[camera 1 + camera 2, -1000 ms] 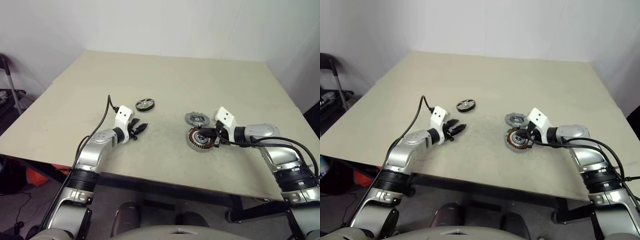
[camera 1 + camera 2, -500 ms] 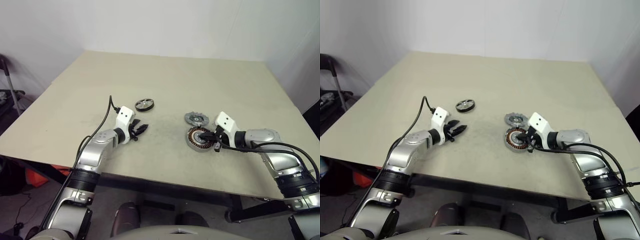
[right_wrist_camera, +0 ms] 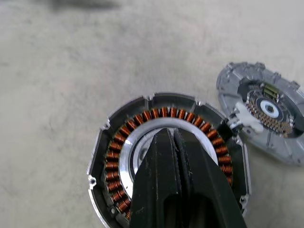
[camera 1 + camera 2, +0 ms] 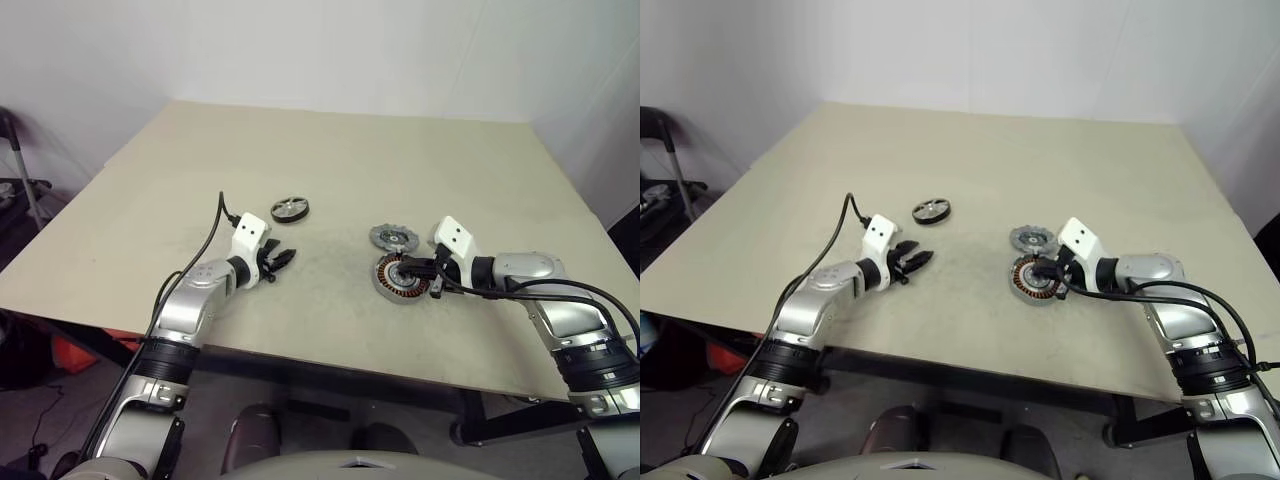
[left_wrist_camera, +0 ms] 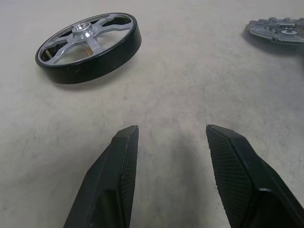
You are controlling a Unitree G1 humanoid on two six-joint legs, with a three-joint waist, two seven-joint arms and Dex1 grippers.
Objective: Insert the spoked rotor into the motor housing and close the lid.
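Head views: beige counter carrying the flat black spoked rotor with silvery hub, the round metal motor housing ringed with copper windings, and the grey notched-edge lid just behind it. Left hand short of the rotor; right hand over the housing.

Left wrist view: left hand released, fingers apart above bare counter, nothing between them; rotor lying flat, five spokes.

Right wrist view: right hand clenched, empty, fingertips over the housing's central hub; lid's inner circuitry face-up.
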